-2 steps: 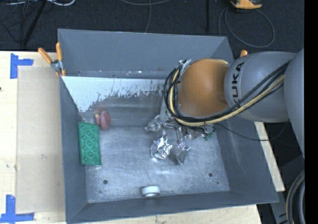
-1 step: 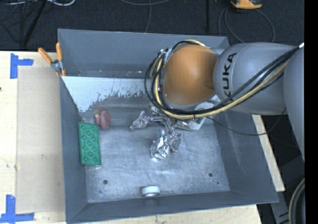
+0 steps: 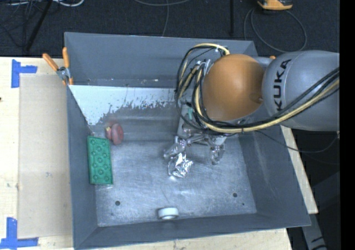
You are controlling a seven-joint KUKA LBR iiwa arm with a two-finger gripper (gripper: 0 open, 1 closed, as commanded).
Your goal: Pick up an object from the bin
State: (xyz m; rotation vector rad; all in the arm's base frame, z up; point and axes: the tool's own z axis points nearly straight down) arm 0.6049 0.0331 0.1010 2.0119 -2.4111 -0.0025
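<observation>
Hand is low in the bin, centre-right, under the orange wrist cover. Fingers look spread wide, with nothing visibly clamped between them.

The crumpled silver foil wad lies mid-bin at the finger on the view's left. It's touching that finger or just beside it; can't tell which, since metal blends into foil. Most of the wad sits in front of that finger, not squarely in the gap.

Task status, my read: approach done, grasp not yet made, lift not started. Nothing is off the floor. Left to do: centre on the foil, close, raise it clear of the bin.

Other things are well apart from the hand:
- green studded block, flat by the left wall
- small pink oval thing, just above the block near the back slope
- white ring-shaped cap, at the front wall

Risk guess: foil is light and crushable, so an off-centre close may just shove it aside.
</observation>
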